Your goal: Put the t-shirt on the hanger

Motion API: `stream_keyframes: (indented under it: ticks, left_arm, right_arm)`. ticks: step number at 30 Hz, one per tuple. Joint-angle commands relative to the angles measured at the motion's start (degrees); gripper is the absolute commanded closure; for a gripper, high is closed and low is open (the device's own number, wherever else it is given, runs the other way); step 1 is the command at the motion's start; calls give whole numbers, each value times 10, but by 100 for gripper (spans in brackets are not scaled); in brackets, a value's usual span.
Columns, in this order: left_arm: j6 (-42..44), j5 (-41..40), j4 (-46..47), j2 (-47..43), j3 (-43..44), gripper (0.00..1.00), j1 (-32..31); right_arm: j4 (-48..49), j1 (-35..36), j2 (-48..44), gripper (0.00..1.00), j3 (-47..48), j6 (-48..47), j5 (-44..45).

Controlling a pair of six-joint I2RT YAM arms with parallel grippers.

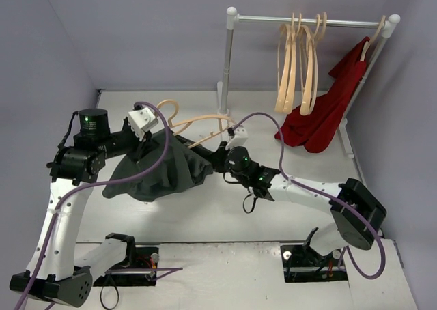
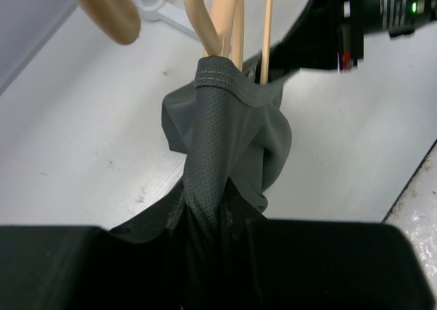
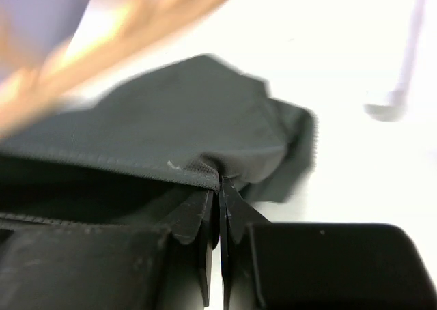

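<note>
The dark grey-green t-shirt (image 1: 164,170) hangs bunched between my two grippers above the table. My left gripper (image 1: 151,136) is shut on a gathered fold of the t-shirt (image 2: 225,139), which runs down into its jaws. The pale wooden hanger (image 1: 194,123) lies just beyond the cloth, with its arms (image 2: 222,16) entering the shirt's stitched opening and its hook (image 2: 102,6) off to the left. My right gripper (image 3: 222,184) is shut, its tips pinching the shirt's hem (image 3: 191,119) at the right side (image 1: 217,153). The hanger (image 3: 102,44) shows blurred above it.
A white clothes rail (image 1: 307,21) stands at the back right, with several spare wooden hangers (image 1: 297,61) and a bright red garment (image 1: 328,112) draped on it. Its upright post (image 1: 225,64) and foot stand close behind the hanger. Grey walls close in both sides.
</note>
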Motion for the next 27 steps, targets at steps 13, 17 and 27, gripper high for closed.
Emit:
stream_keyframes:
  ticks: [13, 17, 27]
  left_arm:
    - [7, 36, 157, -106, -124, 100, 1]
    - [22, 51, 169, -116, -146, 100, 3]
    - [14, 83, 223, -131, -183, 100, 14]
  right_arm:
    - [33, -201, -129, 100, -82, -14, -141]
    - [21, -241, -131, 100, -77, -26, -192]
    - [-1, -311, -116, 100, -62, -52, -255]
